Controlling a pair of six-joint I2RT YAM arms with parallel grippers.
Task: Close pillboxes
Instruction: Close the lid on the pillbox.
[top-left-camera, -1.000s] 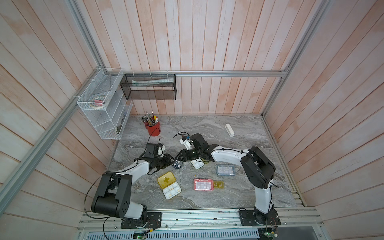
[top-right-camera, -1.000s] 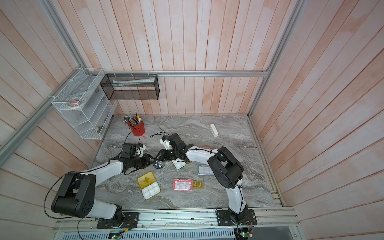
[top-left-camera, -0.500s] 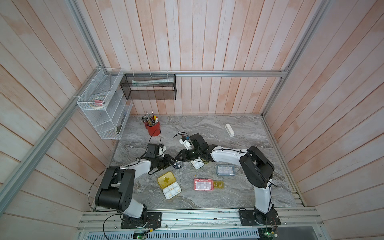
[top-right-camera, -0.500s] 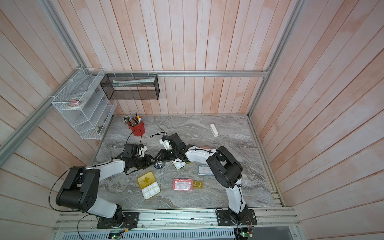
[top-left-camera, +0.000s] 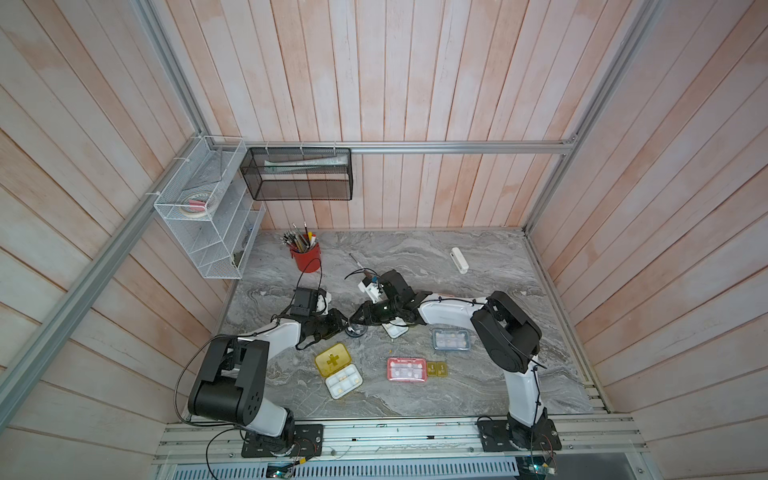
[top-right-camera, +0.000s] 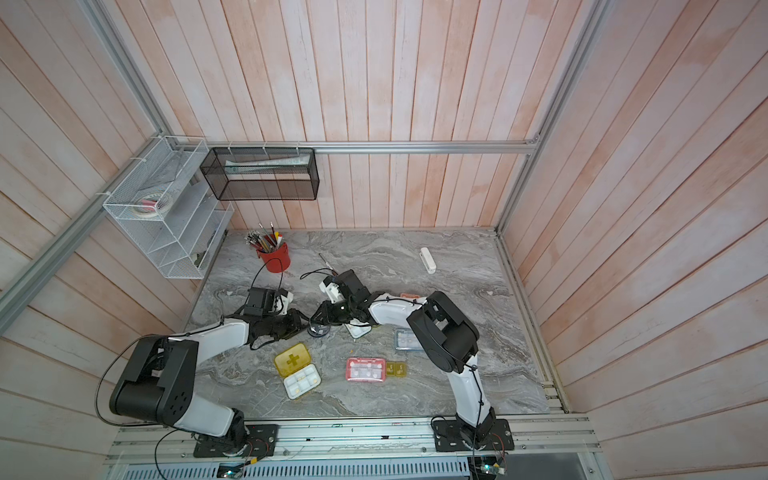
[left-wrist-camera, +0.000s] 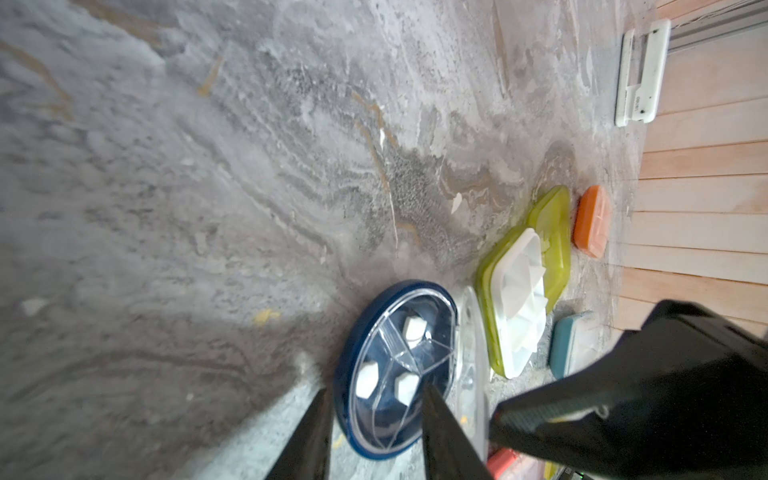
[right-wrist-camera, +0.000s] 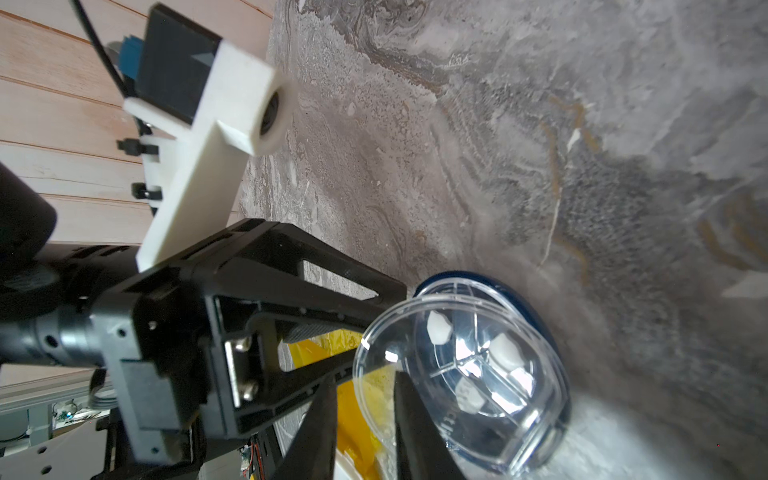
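We see the navy round plastic pillbox (top-left-camera: 356, 330) mid-worktop (top-left-camera: 415, 266), clear lid (right-wrist-camera: 457, 390) half-raised; left claw (left-wrist-camera: 374, 388) at its base, right claw (right-wrist-camera: 365, 376) at the lid, both narrowly parted, grip unclear; yellow cross-marked pillbox (top-left-camera: 338, 370) and lime-green pillbox (left-wrist-camera: 519, 286) lie open

The left arm (top-left-camera: 226, 374) has swung its elbow inward, while the right end effector (right-wrist-camera: 365, 380) has narrowed.

Marble table (top-left-camera: 415, 257), pillboxes (top-left-camera: 406, 369), pen cup (top-left-camera: 305, 257), white bar (top-left-camera: 459, 260)
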